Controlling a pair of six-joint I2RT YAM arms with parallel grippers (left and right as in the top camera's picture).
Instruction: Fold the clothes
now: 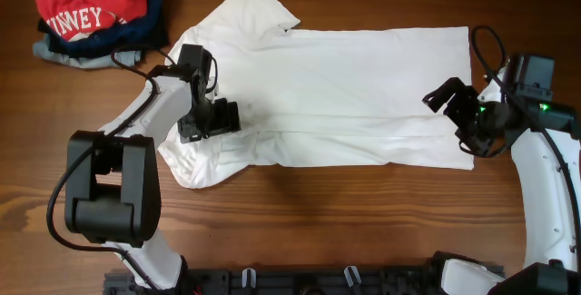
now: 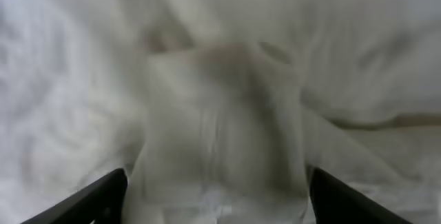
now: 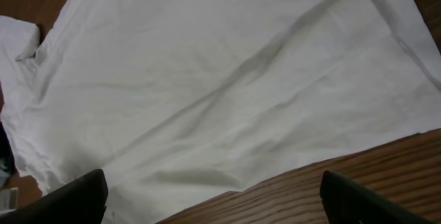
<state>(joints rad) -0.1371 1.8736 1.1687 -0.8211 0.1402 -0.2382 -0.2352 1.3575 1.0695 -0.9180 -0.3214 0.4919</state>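
T-shirt [image 1: 363,86] lies lengthwise left–right — hem [image 1: 465,86] apparently right.

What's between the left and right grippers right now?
Only the white T-shirt, spread flat with a long crease. Nothing else lies on it between the left gripper and the right gripper. The overhead view shows this.

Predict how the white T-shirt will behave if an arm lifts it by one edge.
The T-shirt will probably hang limp and sag: it lies flat with soft wrinkles and a folded-over flap. It looks thin, so likely light for its spread. Pushed across the wooden table, it would likely bunch up rather than slide whole.
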